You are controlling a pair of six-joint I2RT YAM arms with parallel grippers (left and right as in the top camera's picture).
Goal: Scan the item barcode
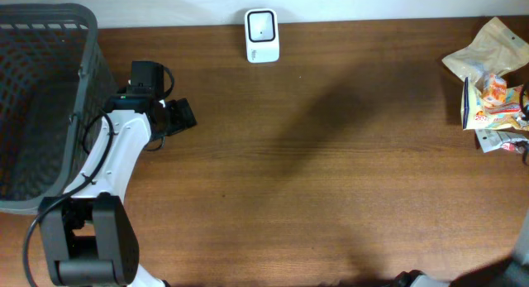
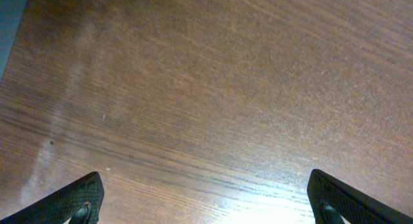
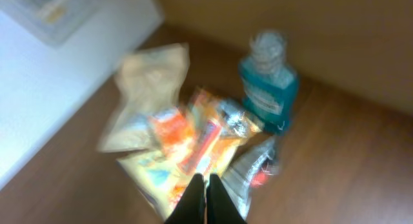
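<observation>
Several items lie in a pile at the table's right edge: a beige pouch (image 1: 488, 51), an orange and yellow snack packet (image 1: 492, 101) and a silvery packet (image 1: 500, 140). In the blurred right wrist view my right gripper (image 3: 206, 179) is shut, its black fingertips together over the orange packet (image 3: 193, 137); I see nothing held between them. The silvery packet (image 3: 251, 169) lies just to their right. The white barcode scanner (image 1: 262, 35) stands at the table's far edge, in the middle. My left gripper (image 1: 180, 115) is wide open over bare wood (image 2: 205, 174), far from the items.
A dark mesh basket (image 1: 45, 105) fills the left end of the table, beside the left arm. A blue mouthwash bottle (image 3: 268, 88) stands behind the pile. A white surface (image 3: 58, 69) borders the pile on the left in the right wrist view.
</observation>
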